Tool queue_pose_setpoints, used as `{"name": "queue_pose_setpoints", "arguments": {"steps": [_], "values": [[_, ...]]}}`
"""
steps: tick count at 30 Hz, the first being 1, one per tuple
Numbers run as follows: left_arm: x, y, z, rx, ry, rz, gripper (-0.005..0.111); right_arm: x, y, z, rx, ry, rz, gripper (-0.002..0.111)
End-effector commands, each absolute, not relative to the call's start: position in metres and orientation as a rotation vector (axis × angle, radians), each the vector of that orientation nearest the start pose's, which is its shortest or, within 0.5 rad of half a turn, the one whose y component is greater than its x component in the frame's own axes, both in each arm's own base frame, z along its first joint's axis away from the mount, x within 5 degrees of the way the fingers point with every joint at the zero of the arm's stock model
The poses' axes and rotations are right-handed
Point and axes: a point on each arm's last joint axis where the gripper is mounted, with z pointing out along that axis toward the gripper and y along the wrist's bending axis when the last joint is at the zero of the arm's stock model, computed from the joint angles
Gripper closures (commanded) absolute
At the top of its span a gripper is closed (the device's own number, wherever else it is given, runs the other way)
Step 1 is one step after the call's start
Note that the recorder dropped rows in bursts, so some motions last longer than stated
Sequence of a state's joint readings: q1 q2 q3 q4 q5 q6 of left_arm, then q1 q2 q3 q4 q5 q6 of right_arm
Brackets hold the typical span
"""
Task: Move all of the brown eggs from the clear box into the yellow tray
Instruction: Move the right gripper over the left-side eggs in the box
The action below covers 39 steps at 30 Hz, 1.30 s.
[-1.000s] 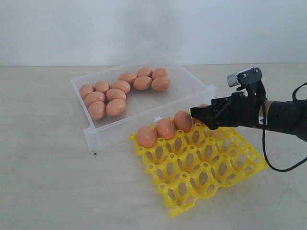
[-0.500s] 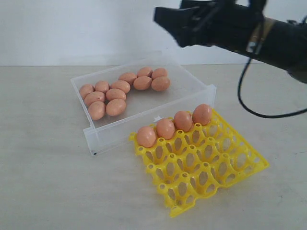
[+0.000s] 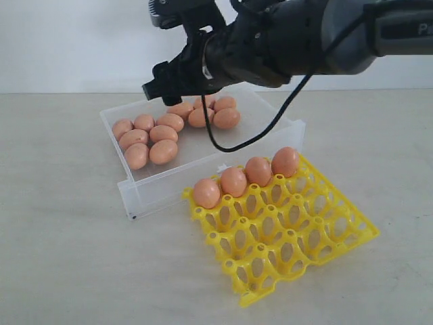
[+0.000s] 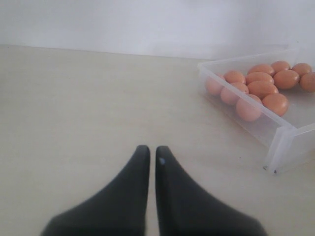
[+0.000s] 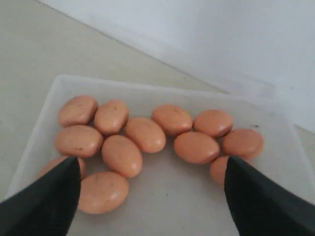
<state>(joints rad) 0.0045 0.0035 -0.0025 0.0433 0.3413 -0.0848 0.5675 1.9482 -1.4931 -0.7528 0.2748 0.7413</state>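
Rear brown eggs [image 3: 201, 118] partly behind the right arm [image 3: 284, 37]

Bright even light, faint soft shadows, slightly soft focus, no glare

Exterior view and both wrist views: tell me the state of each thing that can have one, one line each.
Clear box: uncovered, with loose brown eggs lying in it.
Yellow tray: four brown eggs seated along one edge row, the other cups empty.
Right gripper: open, empty, over the clear box.
Left gripper: shut, holding nothing.
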Motion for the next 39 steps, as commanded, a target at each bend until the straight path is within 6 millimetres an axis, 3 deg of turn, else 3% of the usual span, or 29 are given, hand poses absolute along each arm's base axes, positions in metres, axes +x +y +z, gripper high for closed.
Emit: {"name": "queue_pose_setpoints", "arguments": {"steps": [1, 5, 9, 12, 14, 16, 17, 19, 20, 21, 22, 24, 27, 30, 33, 39], "values": [[0.054, 0.002, 0.183, -0.060, 1.820, -0.016, 0.103, 0.382, 0.253, 0.249, -0.567, 2.158, 0.223, 0.037], [0.054, 0.002, 0.183, -0.060, 1.820, -0.016, 0.103, 0.360, 0.266, 0.241, -0.879, 2.286, 0.173, 0.040], [0.054, 0.002, 0.183, -0.060, 1.820, -0.016, 0.103, 0.351, 0.258, 0.237, -1.109, 2.359, 0.049, 0.058], [0.054, 0.002, 0.183, -0.060, 1.820, -0.016, 0.103, 0.361, 0.255, 0.242, -1.239, 2.178, -0.120, 0.080], [0.054, 0.002, 0.183, -0.060, 1.820, -0.016, 0.103, 0.370, 0.263, 0.251, -1.221, 2.005, -0.111, 0.095], [0.054, 0.002, 0.183, -0.060, 1.820, -0.016, 0.103, 0.372, 0.269, 0.257, -1.168, 1.945, -0.051, 0.102], [0.054, 0.002, 0.183, -0.060, 1.820, -0.016, 0.103, 0.372, 0.269, 0.256, -1.180, 1.940, -0.057, 0.099], [0.054, 0.002, 0.183, -0.060, 1.820, -0.016, 0.103, 0.370, 0.264, 0.252, -1.345, 1.921, -0.155, 0.074], [0.054, 0.002, 0.183, -0.060, 1.820, -0.016, 0.103, 0.369, 0.264, 0.250, -1.478, 1.849, -0.223, 0.052], [0.054, 0.002, 0.183, -0.060, 1.820, -0.016, 0.103, 0.371, 0.266, 0.253, -1.552, 1.742, -0.263, 0.039], [0.054, 0.002, 0.183, -0.060, 1.820, -0.016, 0.103, 0.372, 0.268, 0.255, -1.577, 1.665, -0.281, 0.038], [0.054, 0.002, 0.183, -0.060, 1.820, -0.016, 0.103, 0.376, 0.277, 0.259, -1.506, 1.582, -0.225, 0.045], [0.054, 0.002, 0.183, -0.060, 1.820, -0.016, 0.103, 0.385, 0.290, 0.238, -1.405, 1.565, -0.133, 0.067], [0.054, 0.002, 0.183, -0.060, 1.820, -0.016, 0.103, 0.391, 0.297, 0.218, -1.084, 1.787, 0.132, 0.082], [0.054, 0.002, 0.183, -0.060, 1.820, -0.016, 0.103, 0.388, 0.297, 0.201, -0.892, 2.010, 0.294, 0.086], [0.054, 0.002, 0.183, -0.060, 1.820, -0.016, 0.103, 0.380, 0.293, 0.175, -0.862, 2.274, 0.334, 0.087]]}}
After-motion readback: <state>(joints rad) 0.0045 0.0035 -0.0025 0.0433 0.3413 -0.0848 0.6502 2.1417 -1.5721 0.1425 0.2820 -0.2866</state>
